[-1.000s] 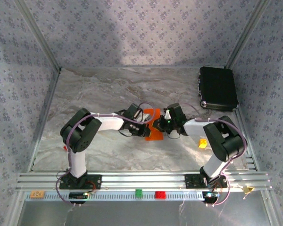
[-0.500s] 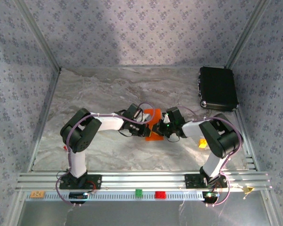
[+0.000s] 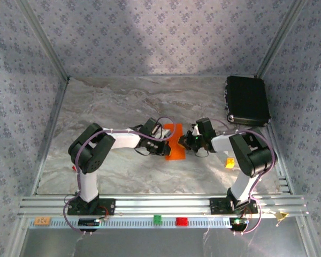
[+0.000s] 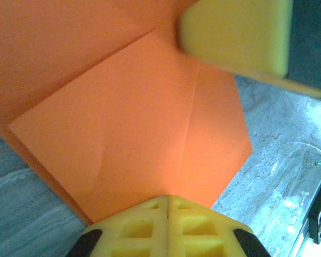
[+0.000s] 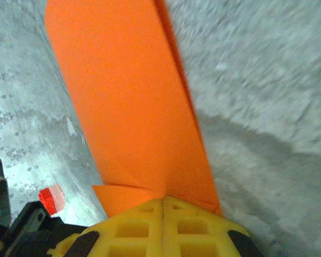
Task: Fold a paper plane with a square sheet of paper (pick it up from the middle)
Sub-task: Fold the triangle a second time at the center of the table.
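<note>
The partly folded orange paper [image 3: 174, 141] is seen at the middle of the marble-patterned table [image 3: 112, 104], lying between the 2 arms' tips. The left gripper [image 3: 165, 141] is shut tight on the paper's left edge, and the right gripper [image 3: 185, 142], also shut, slides over the sheet towards its right edge, pressing the fold.

From the left wrist, 2 yellow fingers [image 4: 150, 227] are shown pressed together, with the paper's edge running in between them. A diagonal fold and a straight crease are visible on the sheet, which ends in a blunt point towards the right. A yellow finger [image 4: 235, 35] of the other arm is seen blurred at the far side of the paper.

From the right wrist, the paper is shown as a long, narrow orange strip reaching away from the closed fingers [image 5: 182, 227], with a small flap turned under beside them. A shadow is cast on the table next to it.

A black box [image 3: 247, 100] is set at the far right corner, well apart from the paper. A small yellow block [image 3: 230, 163] lies near the right arm, and a small red block [image 3: 74, 169] lies by the left arm.
</note>
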Motion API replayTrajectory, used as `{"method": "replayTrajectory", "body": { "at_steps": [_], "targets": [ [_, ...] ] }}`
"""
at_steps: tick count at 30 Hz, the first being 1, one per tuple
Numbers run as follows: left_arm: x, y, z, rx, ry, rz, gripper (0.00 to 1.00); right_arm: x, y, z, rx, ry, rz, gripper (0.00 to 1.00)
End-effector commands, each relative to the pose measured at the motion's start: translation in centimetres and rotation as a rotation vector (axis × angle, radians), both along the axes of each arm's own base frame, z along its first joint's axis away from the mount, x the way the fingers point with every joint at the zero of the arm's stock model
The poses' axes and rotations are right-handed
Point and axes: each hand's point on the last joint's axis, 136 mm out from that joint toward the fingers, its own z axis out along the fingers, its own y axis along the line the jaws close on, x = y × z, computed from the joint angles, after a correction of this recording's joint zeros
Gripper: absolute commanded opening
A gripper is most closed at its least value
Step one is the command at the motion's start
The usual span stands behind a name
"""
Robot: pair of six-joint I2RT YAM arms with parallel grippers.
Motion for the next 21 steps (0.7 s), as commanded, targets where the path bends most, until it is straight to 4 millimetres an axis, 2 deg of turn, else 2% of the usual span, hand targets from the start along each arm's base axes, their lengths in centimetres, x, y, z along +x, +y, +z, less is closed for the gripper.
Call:
{"method": "replayTrajectory", "body": {
  "at_steps": [1, 7, 13, 17, 21],
  "targets": [
    [-2.0, 3.0, -3.4, 0.145, 0.080, 0.012, 0.00, 0.9, -2.1, -1.4, -0.068, 0.016, -0.056, 0.01],
    [-2.0, 3.1, -3.5, 0.145, 0.079, 0.012, 0.00, 1.8, -3.2, -0.9, -0.078, 0.004, -0.089, 0.01],
    [-2.0, 3.0, -3.3, 0.139, 0.073, 0.010, 0.00, 2.2, -3.0, 2.3, -0.063, -0.076, -0.076, 0.02],
    [-1.9, 2.9, -3.1, 0.135, 0.072, 0.010, 0.00, 1.5, -1.6, 3.6, -0.033, -0.104, -0.022, 0.03],
    [-1.8, 2.8, -2.9, 0.130, 0.068, 0.009, 0.00, 0.3, 0.6, 3.1, 0.001, -0.083, 0.055, 0.03]
  ]
}}
